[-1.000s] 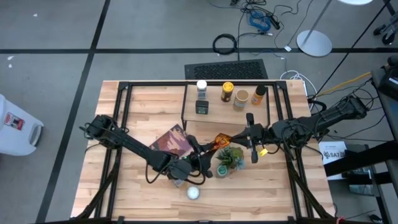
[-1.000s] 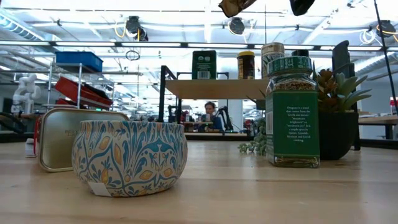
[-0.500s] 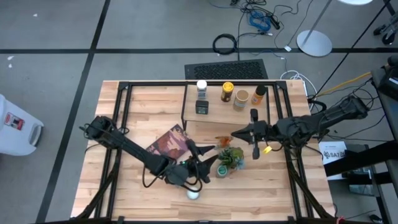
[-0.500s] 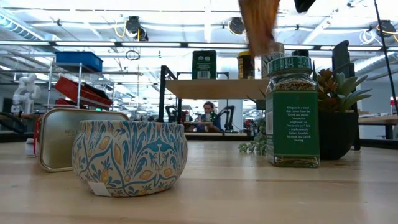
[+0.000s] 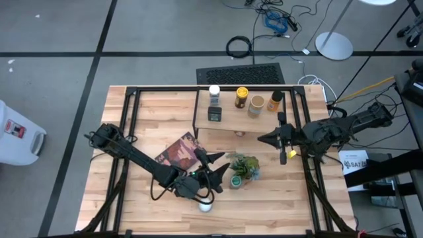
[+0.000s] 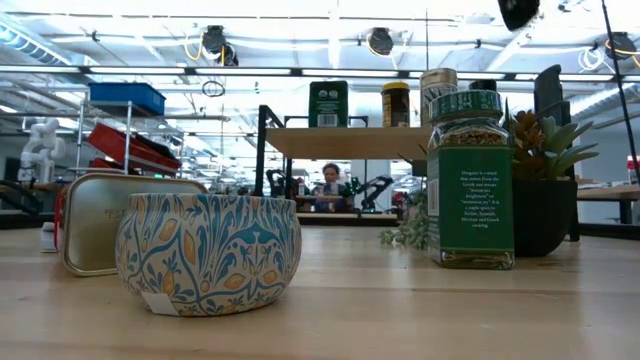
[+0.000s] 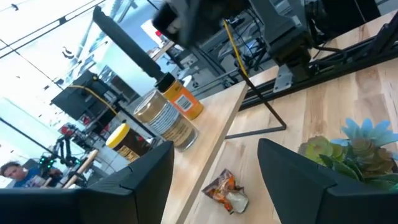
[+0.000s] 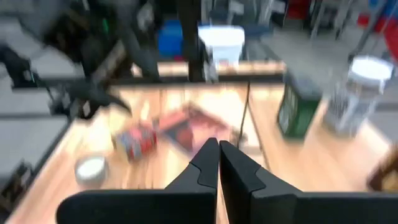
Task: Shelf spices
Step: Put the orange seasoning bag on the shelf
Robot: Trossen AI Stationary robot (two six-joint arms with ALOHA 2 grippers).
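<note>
The orange packet (image 5: 239, 133) lies flat on the table below the light-wood shelf (image 5: 228, 124), near its near edge; it also shows in the left wrist view (image 7: 227, 190). Several jars and a green tin (image 5: 215, 114) stand on the shelf's far part. A green-topped jar (image 5: 236, 180) stands on the table beside the potted plant (image 5: 246, 166). My left gripper (image 5: 217, 165) is open and empty, left of the plant; its fingers (image 7: 146, 177) point toward the shelf. My right gripper (image 5: 262, 138) is shut and empty, right of the packet, above the shelf's near right corner.
A maroon book (image 5: 178, 151) lies left of the left gripper. A round white tin (image 5: 205, 205) sits near the table's front edge. The low view shows a floral tin (image 6: 208, 252), a flat tin (image 6: 95, 222) behind it, and the green-labelled jar (image 6: 470, 180).
The orange packet was in the air above the plant, at my right gripper's tips; it has dropped and now lies on the table below the shelf's near edge. My right gripper has drawn back toward the table's right edge. My left gripper has backed slightly toward the near edge.
</note>
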